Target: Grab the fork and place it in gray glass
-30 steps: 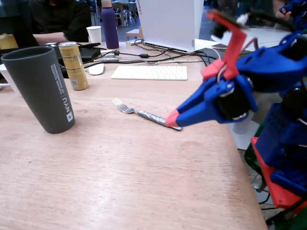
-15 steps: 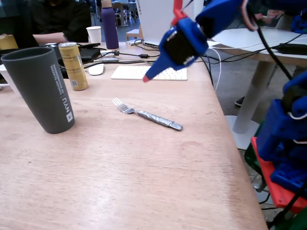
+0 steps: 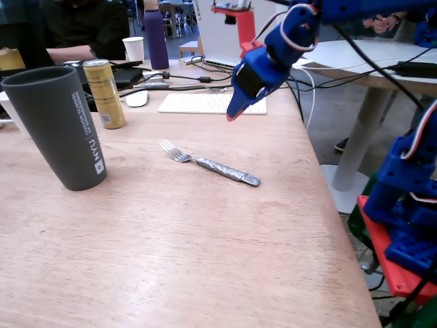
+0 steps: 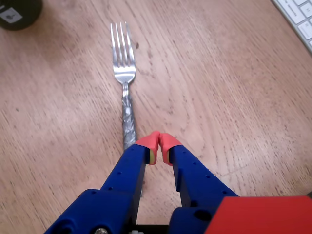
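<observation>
- The gripper (image 4: 160, 145) hangs in the air over the table (image 3: 205, 260), red tips pinched together with nothing between them, so it's clenched and empty.
- The fork (image 3: 208, 162) lies flat around mid-table, a bit toward the right edge in the fixed view, tines pointing at the far left corner and foil handle trailing toward the right edge.
- The gray glass (image 3: 61, 126) stands upright near the left edge, well apart from the fork, with a gold can (image 3: 105, 93) just behind it.
- Risk one: the jaws need to open before dropping, or they'll just poke the handle and skid it.
- Risk two: in the wrist view the tips sit slightly right of the handle, so a straight descent could miss.
- Crinkly foil looks slippery; the fork might rotate mid-carry.
</observation>
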